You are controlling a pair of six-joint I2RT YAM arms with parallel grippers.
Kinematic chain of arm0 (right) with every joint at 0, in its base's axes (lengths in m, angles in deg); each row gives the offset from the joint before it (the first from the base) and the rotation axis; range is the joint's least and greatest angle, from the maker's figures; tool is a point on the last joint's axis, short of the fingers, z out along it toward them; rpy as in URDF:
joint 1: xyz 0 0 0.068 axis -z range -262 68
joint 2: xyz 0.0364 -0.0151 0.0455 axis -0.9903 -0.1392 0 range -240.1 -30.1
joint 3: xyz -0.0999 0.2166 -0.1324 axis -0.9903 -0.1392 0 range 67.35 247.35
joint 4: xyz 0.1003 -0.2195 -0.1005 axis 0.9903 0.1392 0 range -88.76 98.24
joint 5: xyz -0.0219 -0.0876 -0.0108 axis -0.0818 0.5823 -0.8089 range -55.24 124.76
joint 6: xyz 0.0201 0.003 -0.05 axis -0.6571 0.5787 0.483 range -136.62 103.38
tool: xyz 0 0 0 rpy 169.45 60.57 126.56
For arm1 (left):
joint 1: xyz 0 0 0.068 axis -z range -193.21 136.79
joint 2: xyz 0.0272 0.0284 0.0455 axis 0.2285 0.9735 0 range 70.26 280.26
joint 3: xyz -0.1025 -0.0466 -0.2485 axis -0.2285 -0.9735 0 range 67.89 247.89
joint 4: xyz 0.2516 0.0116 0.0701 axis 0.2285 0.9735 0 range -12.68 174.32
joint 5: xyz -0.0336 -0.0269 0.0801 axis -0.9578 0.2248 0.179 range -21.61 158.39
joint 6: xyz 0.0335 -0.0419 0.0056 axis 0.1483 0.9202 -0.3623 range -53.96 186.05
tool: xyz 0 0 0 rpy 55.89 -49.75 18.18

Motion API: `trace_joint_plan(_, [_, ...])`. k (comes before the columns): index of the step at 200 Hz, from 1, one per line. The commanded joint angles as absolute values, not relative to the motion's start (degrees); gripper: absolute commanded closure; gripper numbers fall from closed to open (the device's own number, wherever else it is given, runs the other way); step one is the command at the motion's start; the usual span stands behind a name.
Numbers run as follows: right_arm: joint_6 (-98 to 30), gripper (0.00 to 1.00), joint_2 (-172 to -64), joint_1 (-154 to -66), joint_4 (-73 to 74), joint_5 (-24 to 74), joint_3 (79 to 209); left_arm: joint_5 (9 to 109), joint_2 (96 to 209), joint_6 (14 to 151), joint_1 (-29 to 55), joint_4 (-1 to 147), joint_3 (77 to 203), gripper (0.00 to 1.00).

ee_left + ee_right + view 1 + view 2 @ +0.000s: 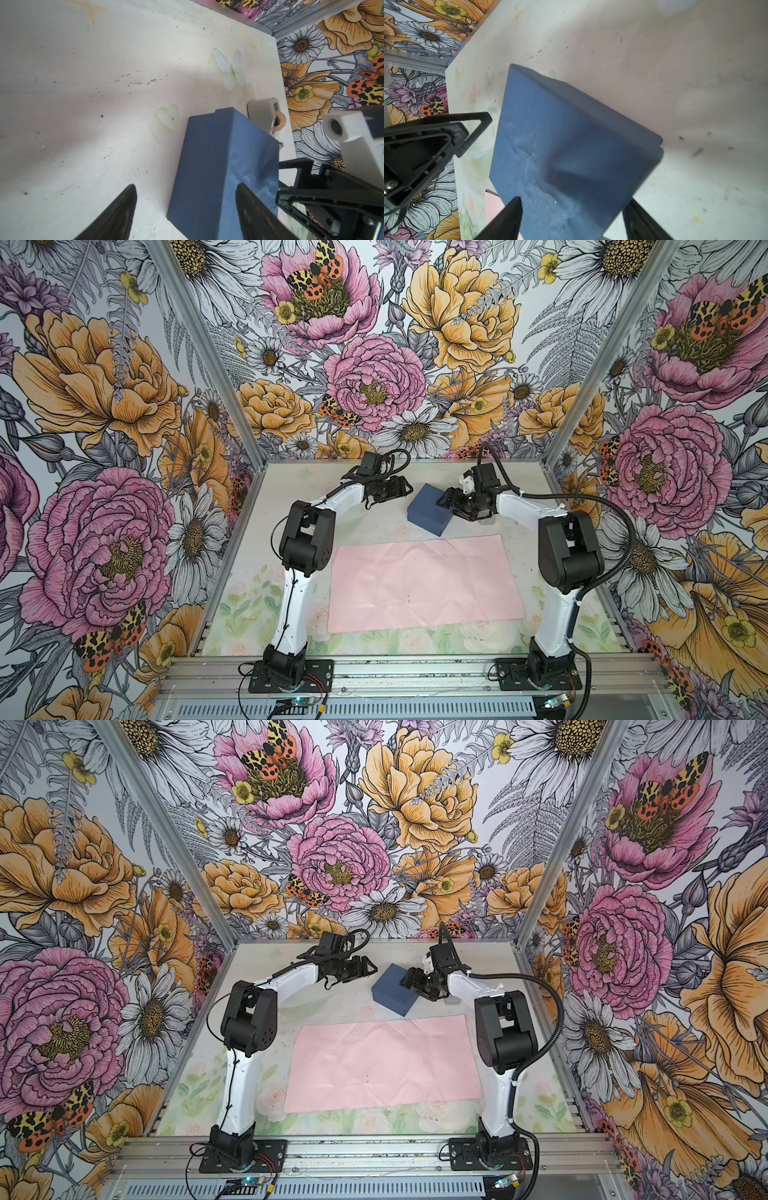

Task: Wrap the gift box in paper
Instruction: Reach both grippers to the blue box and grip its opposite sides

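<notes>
Space lies open on the pale surface (365,524) to the left of the gift box (430,510) and behind it, up to the flowered walls (104,406). The navy box sits flat toward the back, turned at an angle. Its near corner reaches the far edge of the paper (424,585), which lies creased and pink face up between the two arm bases in both top views. A grey tape dispenser (262,113) shows just beyond the box in the left wrist view. The left gripper (405,487) hangs spread just beside the box's far left corner, holding nothing. The right gripper (442,499) is spread wide across the box's right corner; whether its fingers (508,218) touch the cardboard cannot be told.
</notes>
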State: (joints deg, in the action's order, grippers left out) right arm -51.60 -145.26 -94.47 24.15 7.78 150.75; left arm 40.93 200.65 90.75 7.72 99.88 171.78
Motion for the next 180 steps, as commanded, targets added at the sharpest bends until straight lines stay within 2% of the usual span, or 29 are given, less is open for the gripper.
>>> trace_joint_plan(1, [-48.27, 0.22, -148.34, -95.48, 22.08, 5.90, 156.40, 41.77, 196.92, 91.43, 7.09, 99.63, 170.63, 0.23])
trace_joint_plan(26, [-46.81, 0.21, -149.41, -95.39, 22.15, 6.60, 160.17, 41.79, 196.71, 91.77, 7.18, 99.63, 170.63, 0.24])
trace_joint_plan(56, [-45.16, 0.20, -146.92, -93.80, 23.54, 8.16, 156.35, 41.80, 197.13, 93.41, 7.62, 98.21, 170.16, 0.26])
trace_joint_plan(91, [-45.09, 0.21, -146.43, -94.36, 23.69, 3.68, 152.49, 40.41, 198.64, 94.34, 8.32, 96.77, 170.19, 0.29])
trace_joint_plan(115, [-45.22, 0.27, -148.12, -95.34, 23.69, 1.73, 153.13, 40.00, 199.32, 94.54, 8.87, 96.83, 170.14, 0.34])
trace_joint_plan(180, [-46.03, 0.41, -152.43, -97.55, 23.71, 4.61, 156.37, 40.53, 200.08, 95.07, 9.63, 96.01, 166.86, 0.45])
